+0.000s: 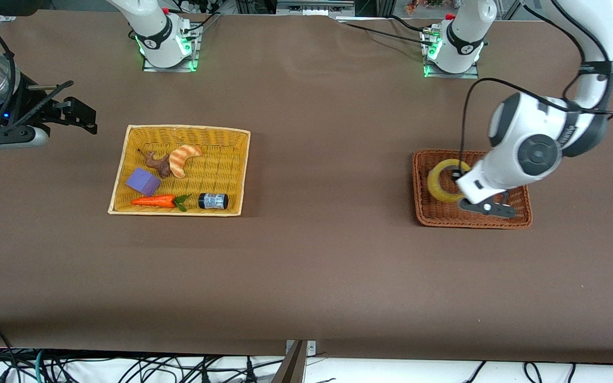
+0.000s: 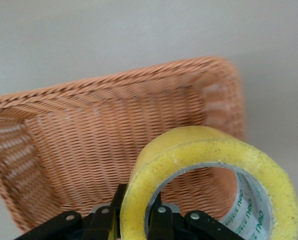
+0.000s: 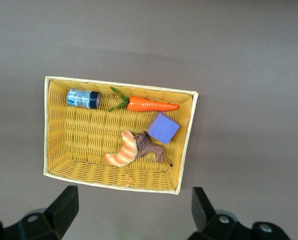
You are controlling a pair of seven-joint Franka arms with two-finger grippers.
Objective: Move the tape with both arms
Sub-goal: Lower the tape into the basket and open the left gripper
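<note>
The tape (image 1: pixel 435 186) is a yellowish ring with a wide hole, held above the brown wicker basket (image 1: pixel 423 213) at the left arm's end of the table. My left gripper (image 1: pixel 456 178) is above that basket. In the left wrist view the left gripper (image 2: pixel 137 210) is shut on the tape (image 2: pixel 209 145), one finger inside the hole and one outside the ring's wall. The roll hangs clear of the basket (image 2: pixel 88 85) floor. My right gripper (image 1: pixel 75 113) waits open and holds nothing, over the table at the right arm's end. The right wrist view shows its fingers (image 3: pixel 63 207) wide apart.
A yellow wicker basket (image 1: pixel 179 127) sits toward the right arm's end. It holds a carrot (image 1: pixel 153 201), a purple block (image 1: pixel 143 182), a croissant (image 1: pixel 183 158), a brown animal figure (image 1: pixel 158 164) and a small black-capped cylinder (image 1: pixel 213 201). Bare brown table lies between the two baskets.
</note>
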